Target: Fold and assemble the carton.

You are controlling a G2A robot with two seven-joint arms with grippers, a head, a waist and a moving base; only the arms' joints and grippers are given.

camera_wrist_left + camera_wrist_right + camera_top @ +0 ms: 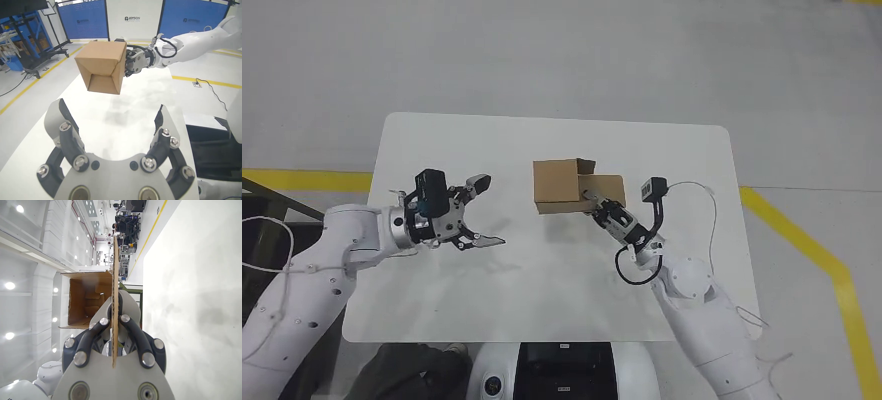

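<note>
One white table [542, 290], rounded at the corners, under both arms.

One brown carton [555, 186] over its middle, a little toward the far edge, lying on its side and held clear of the top, with a faint shadow [117, 113] on the table below. In the left wrist view, carton [103, 62] turned with its folded end toward that camera, panels tucked in at slants, one corner seam gaping slightly. In the right wrist view, carton [83, 298] seen through its open mouth, with bare brown walls inside and tucked panels at the back.

Well apart on the carton's left side, the left gripper [492, 210], spread wide and pointed at the carton. In its own view, left gripper [111, 106] with both fingers [54, 115] splayed above bare table, short of the carton.

Just beside the carton's right side, the right gripper [600, 208], pinching cardboard at the mouth. From the left wrist camera, right gripper [130, 63] tucked just behind the carton's far side.

Smallest, the flap [607, 187], jutting flat from the mouth toward the right arm. Up close, flap [115, 275] edge-on, lying level with the table yet apart from it, with fingers [132, 309] pressed against both its faces and its free edge reaching back past the knuckles.
</note>
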